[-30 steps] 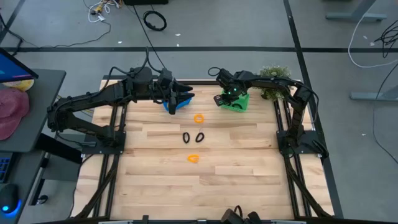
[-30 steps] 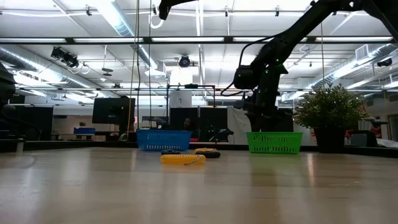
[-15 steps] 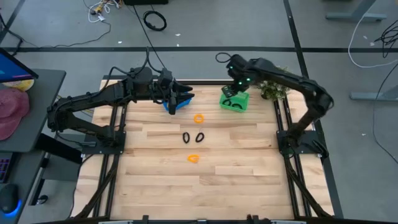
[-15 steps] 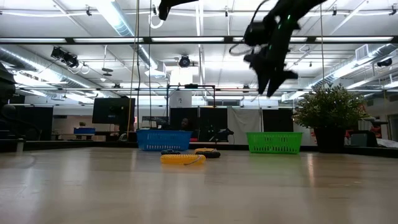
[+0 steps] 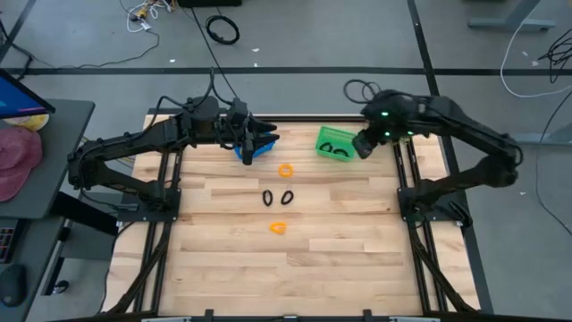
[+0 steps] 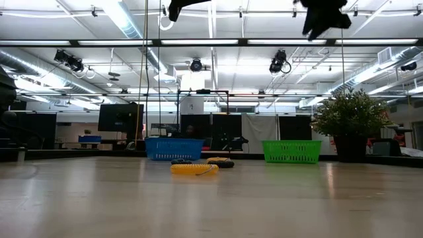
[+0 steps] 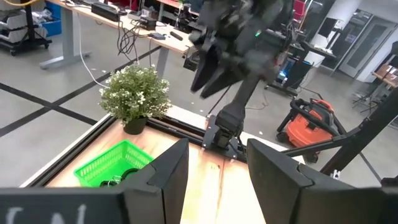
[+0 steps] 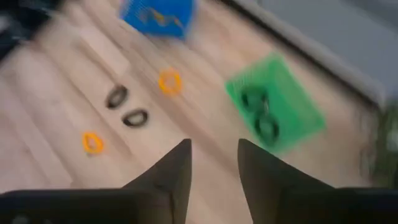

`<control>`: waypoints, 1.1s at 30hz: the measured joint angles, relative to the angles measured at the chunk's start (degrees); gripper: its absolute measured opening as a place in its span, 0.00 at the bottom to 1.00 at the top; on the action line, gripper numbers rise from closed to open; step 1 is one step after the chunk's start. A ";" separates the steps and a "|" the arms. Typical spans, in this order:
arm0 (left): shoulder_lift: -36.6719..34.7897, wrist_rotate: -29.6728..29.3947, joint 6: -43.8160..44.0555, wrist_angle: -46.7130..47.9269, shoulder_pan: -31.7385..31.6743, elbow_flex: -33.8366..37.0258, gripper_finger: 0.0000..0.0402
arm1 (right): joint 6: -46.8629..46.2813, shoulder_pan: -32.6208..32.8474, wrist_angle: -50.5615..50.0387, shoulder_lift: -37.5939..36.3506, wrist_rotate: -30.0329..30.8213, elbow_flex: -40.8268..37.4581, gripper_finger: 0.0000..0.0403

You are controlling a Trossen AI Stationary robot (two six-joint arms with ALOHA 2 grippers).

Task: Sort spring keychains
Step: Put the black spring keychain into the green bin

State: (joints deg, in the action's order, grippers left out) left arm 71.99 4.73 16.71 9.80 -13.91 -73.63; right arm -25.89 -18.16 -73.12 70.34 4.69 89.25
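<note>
Two orange spring keychains (image 5: 285,170) (image 5: 278,227) and two black ones (image 5: 267,197) (image 5: 287,197) lie flat on the wooden table. The green basket (image 5: 335,143) holds black keychains (image 8: 260,112); the blue basket (image 8: 158,15) holds orange ones. My right gripper (image 5: 365,143) is open and empty, high above the table just right of the green basket; it shows at the low view's top (image 6: 324,16). My left gripper (image 5: 248,143) hovers open and empty over the blue basket (image 5: 255,145).
A potted plant (image 6: 350,125) stands at the far right corner behind the green basket (image 6: 291,151). Both baskets sit along the far edge. Bare wood stretches across the near half of the table (image 5: 286,277). Metal frame rails run along the left and right edges.
My right gripper has risen out of the green basket, climbing high above it and drifting toward the table's right edge. The black keychains in that basket now show uncovered. The keychains on the table have stayed where they were.
</note>
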 joint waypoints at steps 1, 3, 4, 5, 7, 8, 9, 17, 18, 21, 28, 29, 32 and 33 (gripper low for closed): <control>0.00 0.01 -0.56 -0.08 0.01 0.00 0.42 | 3.50 1.06 2.44 -1.37 0.26 -0.05 0.30; 0.00 0.00 -1.39 -0.30 0.27 0.00 0.42 | 9.10 4.03 9.71 -4.60 -0.40 -0.50 0.24; 0.00 0.04 -2.15 -0.49 0.33 0.00 0.42 | 10.38 5.65 13.82 -6.41 -0.71 -1.16 0.20; 0.00 0.02 -2.62 -0.95 0.54 0.00 0.42 | 11.13 7.18 17.68 -8.25 -0.85 -1.99 0.15; -0.10 0.01 -3.67 -2.27 1.08 0.00 0.42 | 11.51 9.54 23.95 -11.65 -1.09 -4.17 0.05; -0.14 0.01 -4.09 -3.12 1.47 0.00 0.42 | 11.49 10.41 26.76 -13.35 -1.07 -5.68 0.03; -0.15 0.00 -4.50 -3.85 1.88 -0.03 0.42 | 11.16 11.16 29.38 -15.00 -1.01 -7.56 0.03; -0.15 -0.38 -6.70 -6.97 4.87 -0.07 0.38 | 8.58 15.25 50.76 -23.71 -0.34 -24.65 0.01; -0.15 -0.52 -6.92 -6.98 5.13 -0.07 0.36 | 9.16 15.52 52.75 -23.94 -0.47 -25.96 0.01; -0.15 -0.77 -6.95 -7.15 5.53 -0.07 0.31 | 11.19 16.26 54.97 -23.64 -0.77 -27.61 0.01; -0.72 -0.90 -6.97 -6.78 5.55 -0.01 0.18 | 16.15 16.91 59.22 -16.96 -3.32 -27.51 0.02; -0.99 -0.90 -6.97 -7.05 5.55 0.00 0.16 | 17.12 16.91 60.26 -15.30 -4.24 -27.21 0.02; -3.07 -0.90 -7.61 -5.66 5.53 0.02 0.07 | 18.21 16.83 62.06 -9.90 -5.93 -24.63 0.02; -3.55 -0.89 -8.38 -6.22 5.55 -0.05 0.05 | 19.02 16.66 62.22 -8.10 -6.44 -23.52 0.02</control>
State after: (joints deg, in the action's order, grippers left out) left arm 68.44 3.84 8.33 3.58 -8.36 -73.68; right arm -6.87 -1.50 -10.90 62.24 -1.75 65.72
